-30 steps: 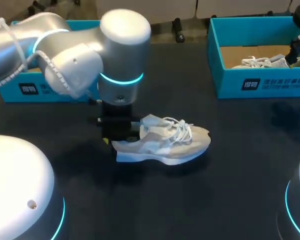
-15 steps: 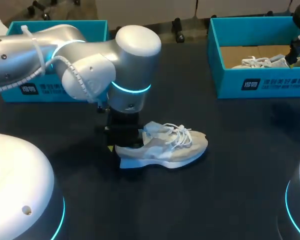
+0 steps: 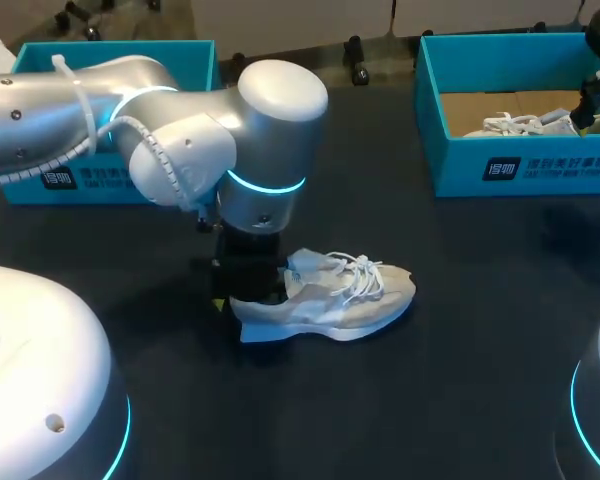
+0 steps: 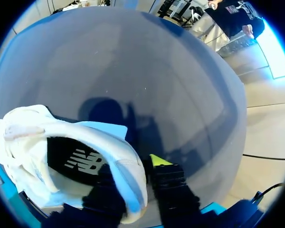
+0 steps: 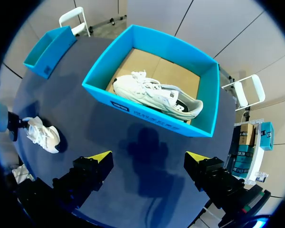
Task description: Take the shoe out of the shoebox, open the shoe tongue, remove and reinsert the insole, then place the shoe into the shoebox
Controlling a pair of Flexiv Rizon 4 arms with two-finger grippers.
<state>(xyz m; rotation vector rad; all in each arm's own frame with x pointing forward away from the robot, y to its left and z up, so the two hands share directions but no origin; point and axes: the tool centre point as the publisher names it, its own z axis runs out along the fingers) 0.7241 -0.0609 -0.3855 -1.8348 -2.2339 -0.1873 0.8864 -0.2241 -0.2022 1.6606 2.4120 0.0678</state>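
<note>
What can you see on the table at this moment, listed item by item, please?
table: one, black, under everything.
right box: one, blue, far right of the table.
left box: one, blue, far left of the table.
loose shoe: one, white, on its sole near the table's middle.
boxed shoe: one, white, inside the right box.
left gripper: one, yellow-tipped, shut on the loose shoe's heel.
right gripper: one, yellow-tipped, open, above the table beside the right box.
</note>
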